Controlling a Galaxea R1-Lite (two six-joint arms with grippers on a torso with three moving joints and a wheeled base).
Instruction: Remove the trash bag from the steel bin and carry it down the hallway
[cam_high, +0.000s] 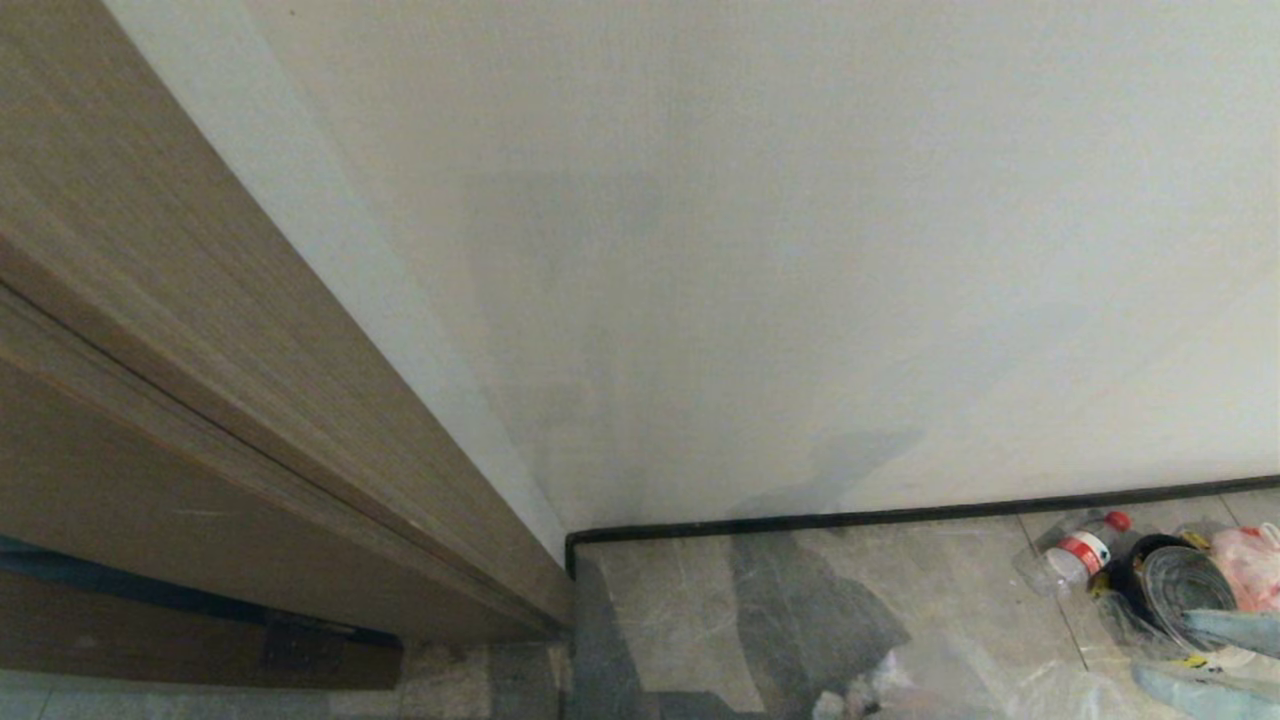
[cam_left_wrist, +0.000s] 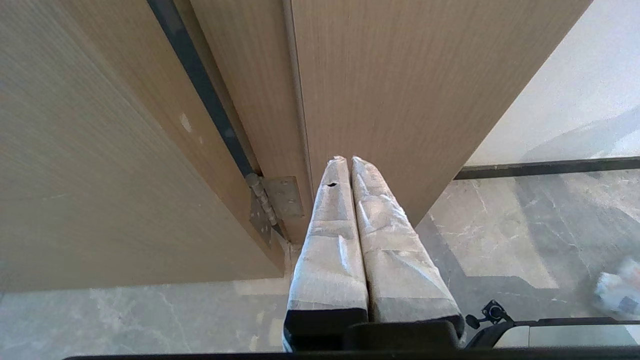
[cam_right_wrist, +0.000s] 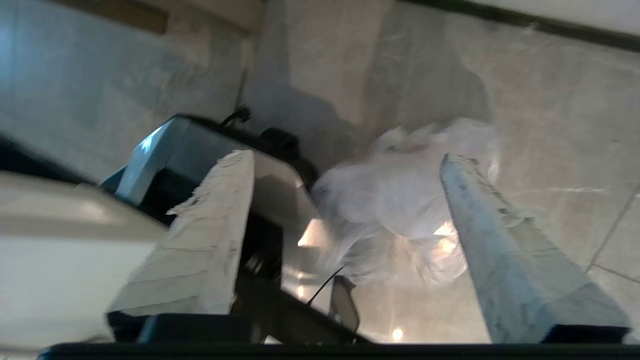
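- My right gripper has its fingers spread wide with nothing between them; the wrist view is blurred.
- Trash bag lies crumpled on the grey tile floor under that gripper, seen through the gap between the fingers, not gripped as far as I can tell.
- In the head view the same trash bag shows at about 5 o'clock, on the tiles near the bottom edge; my right gripper's fingers are in that view, at the bottom right corner.
- Litter pile at 4 o'clock: plastic bottle with red cap, a black-rimmed round thing, a pink bag, close by the black baseboard.
- Pale wall fills 12 o'clock, tan wooden door at 9 o'clock.
- My left gripper is clenched, fingertips touching, empty, pointing at the door edge by a hinge.
- Steel bin: I can't pick it out for sure.
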